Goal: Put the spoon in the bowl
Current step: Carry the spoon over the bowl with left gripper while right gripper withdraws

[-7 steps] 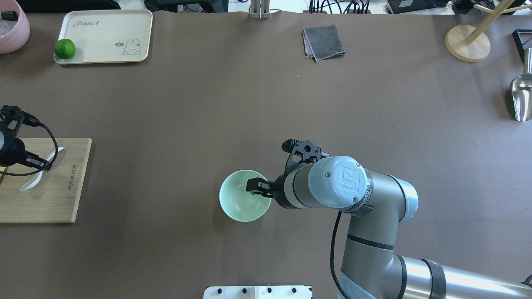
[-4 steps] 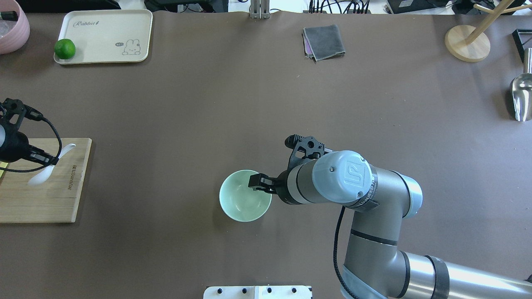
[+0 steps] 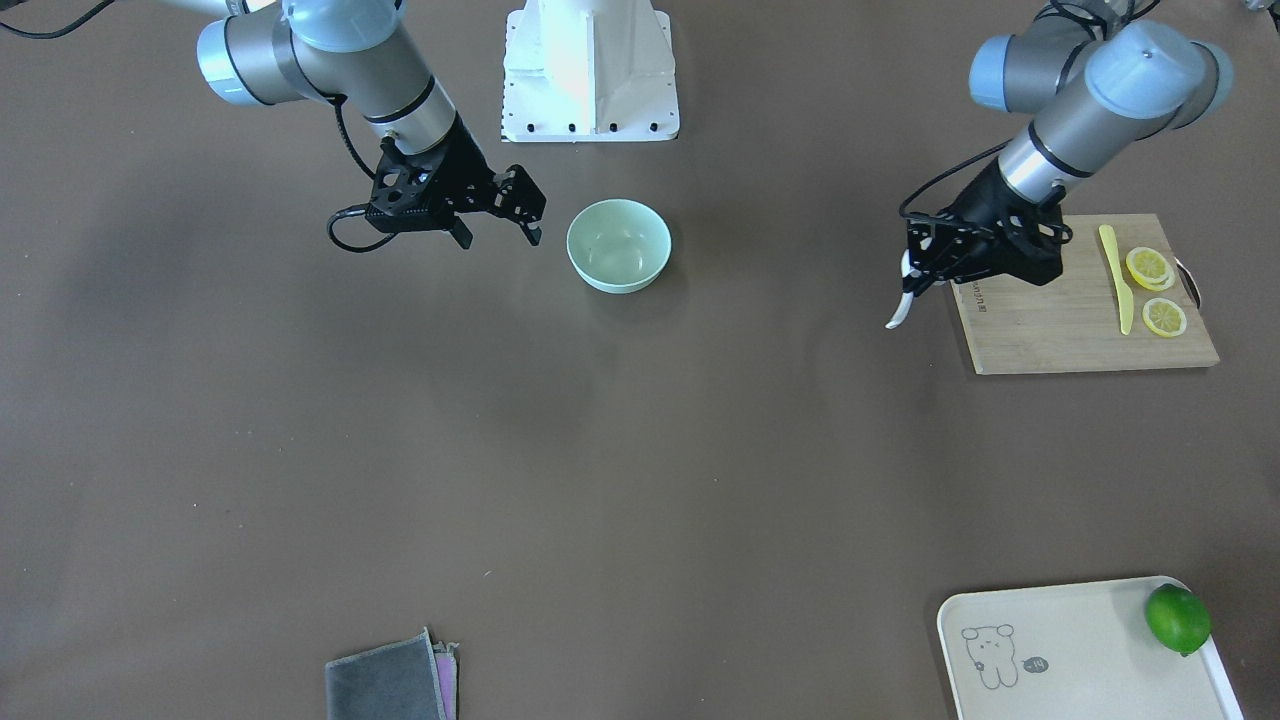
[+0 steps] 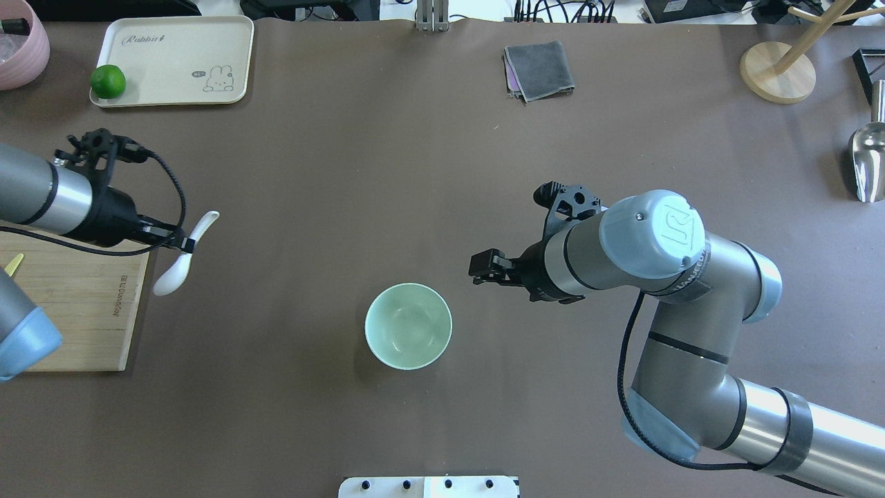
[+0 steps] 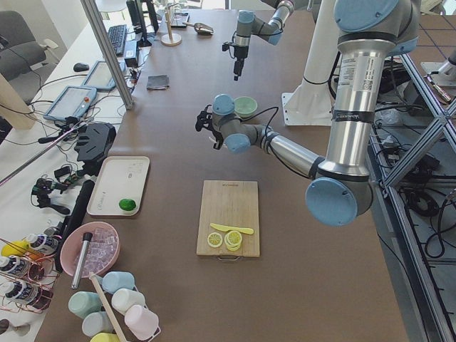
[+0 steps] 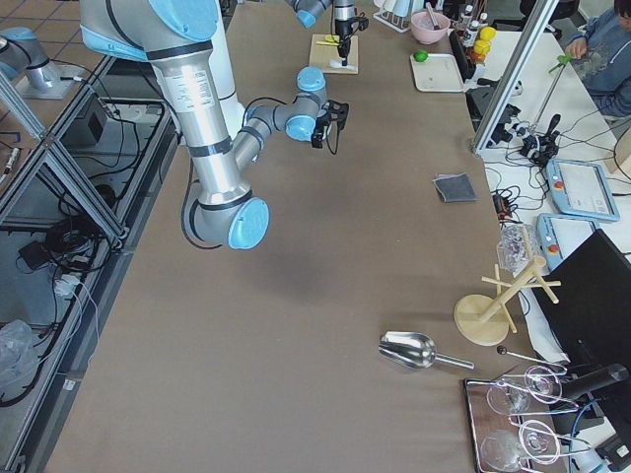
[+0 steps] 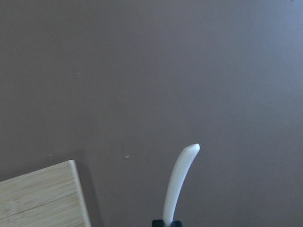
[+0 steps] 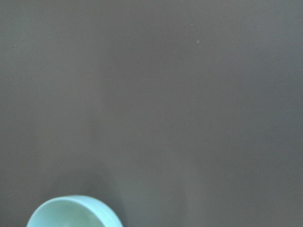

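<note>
Spoon: the white spoon [image 4: 171, 277] hangs clear of the worktop [image 4: 346, 173] in your left claw [image 4: 181, 242]. Its scoop droops below the tips and its handle end sticks out ahead of them.
Left claw: pinched on the spoon's handle, about midway along it.
Handling: it looks light, stiff and glossy, so you should expect it to pivot or slip in a narrow pinch. It may chip if dropped from height, so lower it before you let go.
Hold: the thick handle is the sensible place. The grip you have looks usable.
Bowl: the mint-green bowl [image 4: 397, 315] stands empty and upright, well off to this claw's right and somewhat nearer the robot's base.
Right claw: your right claw [image 4: 484, 266] is spread and empty. It sits on the bowl's far side from the left claw, apart from the rim.
Edges: the cutting board [image 4: 83, 318] corner is just behind and under the left claw.
Open room: between the left claw and the bowl you have only bare worktop.
</note>
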Available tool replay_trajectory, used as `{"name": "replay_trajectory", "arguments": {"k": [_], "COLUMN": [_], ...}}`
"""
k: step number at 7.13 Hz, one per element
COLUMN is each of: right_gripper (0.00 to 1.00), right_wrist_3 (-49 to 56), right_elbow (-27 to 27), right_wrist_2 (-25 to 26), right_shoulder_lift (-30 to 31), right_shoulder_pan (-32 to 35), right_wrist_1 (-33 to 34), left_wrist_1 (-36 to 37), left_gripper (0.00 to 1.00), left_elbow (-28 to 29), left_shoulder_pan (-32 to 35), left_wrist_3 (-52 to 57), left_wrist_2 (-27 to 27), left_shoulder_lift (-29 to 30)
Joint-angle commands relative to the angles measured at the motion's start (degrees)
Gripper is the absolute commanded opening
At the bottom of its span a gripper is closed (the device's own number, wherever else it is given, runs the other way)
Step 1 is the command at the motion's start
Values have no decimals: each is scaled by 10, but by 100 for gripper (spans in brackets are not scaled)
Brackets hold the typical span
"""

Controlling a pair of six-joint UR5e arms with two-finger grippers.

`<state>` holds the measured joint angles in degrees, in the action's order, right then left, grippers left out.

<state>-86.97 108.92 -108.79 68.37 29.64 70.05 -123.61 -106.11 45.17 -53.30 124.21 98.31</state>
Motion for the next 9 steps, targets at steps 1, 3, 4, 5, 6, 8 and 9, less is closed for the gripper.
{"name": "replay_trajectory", "arguments": {"k": [1,3,4,5,6,8,9], "right_gripper": [100,100,100,100,100,100,100], "right_wrist_3": [95,174,188,237,252,254,281], "right_elbow": [13,9,2,2,3,2,5], "right_wrist_2": [-27,-55,-63,-66,-70,-72,-78], "right_shoulder_lift": [73,100,115,146,165,175,193], "right_shoulder_pan": [58,105,119,138,147,151,168], "right_wrist_1": [-3,-1,3,0,-3,-3,-3], "left_wrist_1": [20,139,144,144,144,148,160], "left_gripper": [0,0,0,0,0,97,98], "left_elbow": [3,10,15,40,44,42,42], "left_shoulder_pan": [-123,-196,-207,-207,-207,-199,-176], "left_wrist_3": [-146,-188,-189,-183,-182,-184,-175], "left_wrist_2": [-89,-166,-178,-179,-179,-187,-183], "left_shoulder_lift": [111,227,237,255,254,252,239]}}
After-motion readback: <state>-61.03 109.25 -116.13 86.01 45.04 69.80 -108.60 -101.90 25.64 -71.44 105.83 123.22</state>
